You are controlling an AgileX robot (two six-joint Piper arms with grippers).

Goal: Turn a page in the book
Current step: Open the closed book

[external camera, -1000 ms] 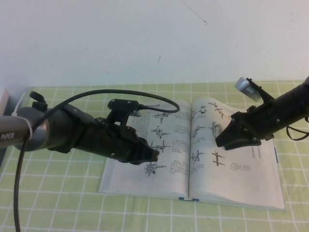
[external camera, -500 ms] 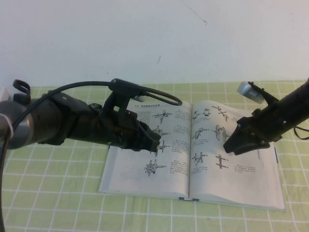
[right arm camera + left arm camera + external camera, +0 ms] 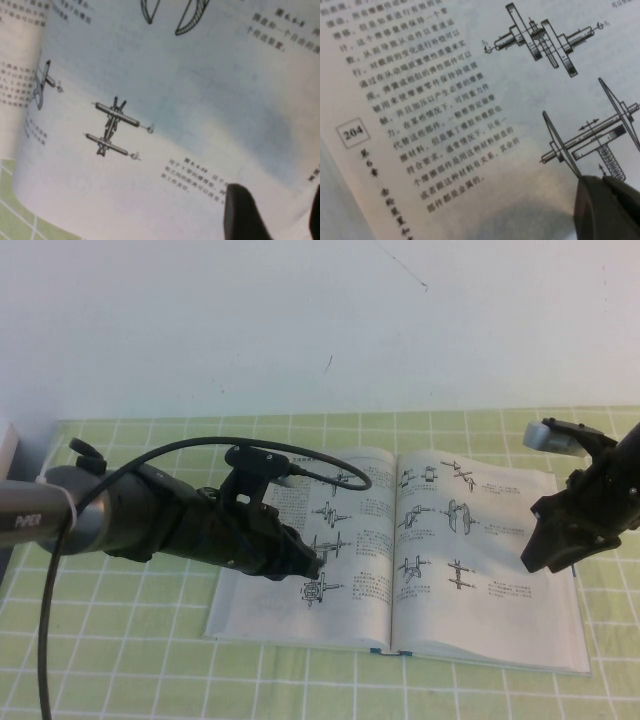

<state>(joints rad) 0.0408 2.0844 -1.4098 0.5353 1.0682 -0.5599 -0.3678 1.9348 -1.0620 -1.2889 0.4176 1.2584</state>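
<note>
While my right gripper (image 3: 540, 558) hovers jaws spread over the page's (image 3: 490, 570) outer edge toward the table's right edge, my left gripper (image 3: 318, 565), jaws pressed together, sits low over the facing leaf. Book (image 3: 300, 615) lies open mid-table (image 3: 120, 660), spine front-to-back; left arm nearer.

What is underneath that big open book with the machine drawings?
The open white technical book lies on a green checked cloth; beneath it nothing shows. The left hand hovers over its left page, the right hand over its right edge.
</note>
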